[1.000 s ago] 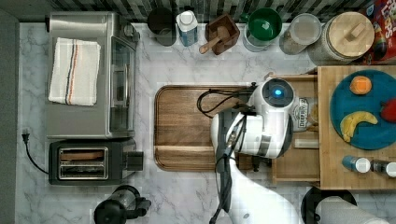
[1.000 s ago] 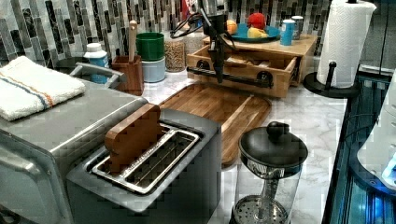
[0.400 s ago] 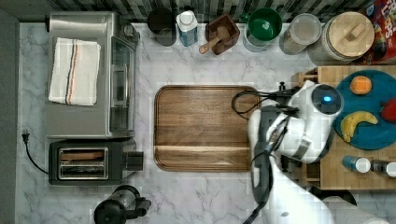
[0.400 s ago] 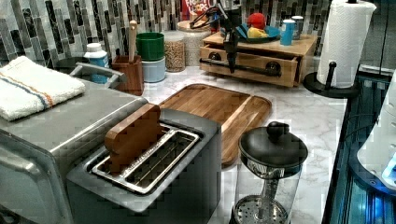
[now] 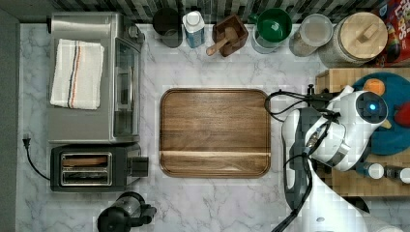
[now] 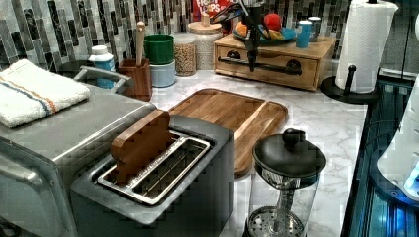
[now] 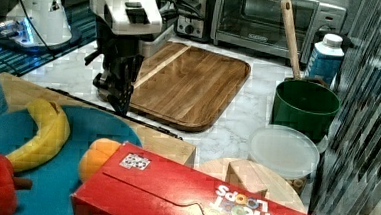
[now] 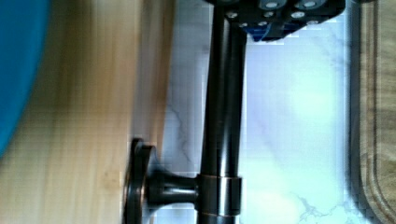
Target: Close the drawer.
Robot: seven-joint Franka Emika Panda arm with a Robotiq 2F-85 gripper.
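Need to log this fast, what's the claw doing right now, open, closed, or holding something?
Claw: at the drawer's dark handle bar; it is closed.

My worktop (image 5: 295,208) is white marble with grey veins; the tray (image 5: 215,131) dark walnut, the drawer (image 6: 269,63) pale wood, its handle (image 8: 223,121) dark bronze.

bare marble (image 5: 290,72) beside tray (image 5: 215,131), canisters (image 5: 314,34) behind
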